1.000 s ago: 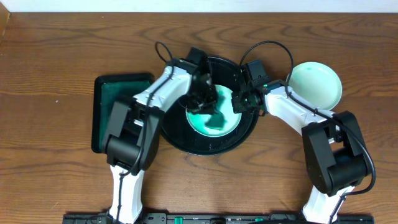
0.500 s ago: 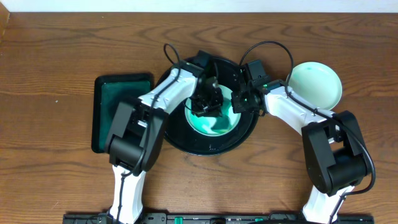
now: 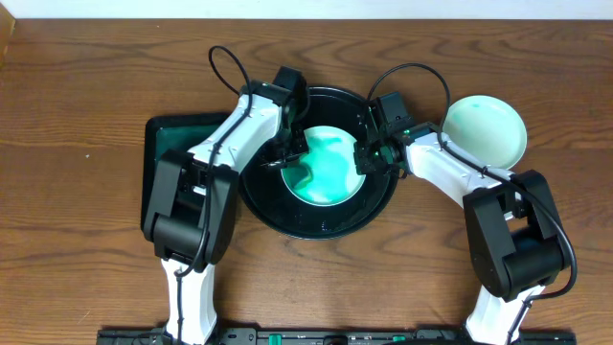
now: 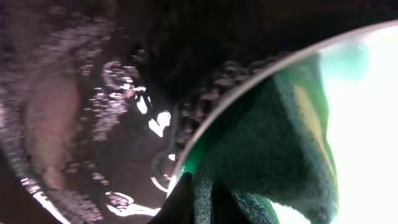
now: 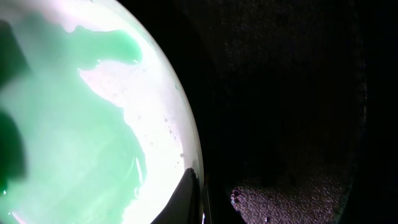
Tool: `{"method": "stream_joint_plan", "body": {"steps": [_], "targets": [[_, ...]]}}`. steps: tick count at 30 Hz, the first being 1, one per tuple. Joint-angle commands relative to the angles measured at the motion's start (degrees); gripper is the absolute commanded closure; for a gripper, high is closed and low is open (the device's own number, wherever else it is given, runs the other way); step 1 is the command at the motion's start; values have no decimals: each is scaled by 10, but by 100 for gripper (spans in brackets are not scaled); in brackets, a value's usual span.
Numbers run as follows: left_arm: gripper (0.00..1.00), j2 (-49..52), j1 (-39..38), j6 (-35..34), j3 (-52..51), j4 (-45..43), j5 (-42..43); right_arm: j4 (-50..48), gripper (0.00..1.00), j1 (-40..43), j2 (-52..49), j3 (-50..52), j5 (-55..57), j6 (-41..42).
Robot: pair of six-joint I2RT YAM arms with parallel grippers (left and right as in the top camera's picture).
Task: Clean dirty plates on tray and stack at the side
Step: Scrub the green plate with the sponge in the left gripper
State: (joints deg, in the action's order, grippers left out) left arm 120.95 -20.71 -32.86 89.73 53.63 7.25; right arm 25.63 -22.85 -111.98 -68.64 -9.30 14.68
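Note:
A white plate [image 3: 330, 171] with a wide green smear lies in the round black tray [image 3: 321, 222]. My left gripper [image 3: 290, 155] is shut on a dark green sponge [image 4: 267, 155] at the plate's left rim; its fingertips [image 4: 186, 202] pinch the sponge, which rests on the plate edge. My right gripper [image 3: 369, 159] is shut on the plate's right rim, with one finger [image 5: 188, 194] over the white edge of the plate [image 5: 93, 112]. A pale turquoise plate [image 3: 485, 129] without a smear lies on the wood to the right. A third plate is not in view.
A rectangular dark green tray [image 3: 170, 153] lies left of the black tray, partly under my left arm. Brown tabletop [image 3: 86, 86] surrounds everything. The glossy tray floor shows in both wrist views [image 4: 93, 124] [image 5: 286, 93].
My left gripper has dragged the sponge from the plate's middle to its left rim, and more of the plate now shows. The right gripper has not moved.

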Motion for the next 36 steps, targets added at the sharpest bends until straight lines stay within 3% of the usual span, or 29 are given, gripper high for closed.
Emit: {"method": "stream_joint_plan", "body": {"steps": [1,3,9,21,28,36], "targets": [[93,37,22,15,-25,-3,-139,9,99,-6,-20,4,13,1],[93,37,9,63,-25,-33,-30,9,99,-6,-20,4,13,1],[93,37,-35,75,-25,-113,167,9,99,-6,-20,4,13,1],[93,37,-118,68,-25,-169,233,9,99,-6,-20,4,13,1],[93,37,-99,21,-25,-192,168,12,99,-6,-20,4,13,1],[93,37,1,-34,-25,-137,-33,19,99,-6,-20,4,13,1]]}}
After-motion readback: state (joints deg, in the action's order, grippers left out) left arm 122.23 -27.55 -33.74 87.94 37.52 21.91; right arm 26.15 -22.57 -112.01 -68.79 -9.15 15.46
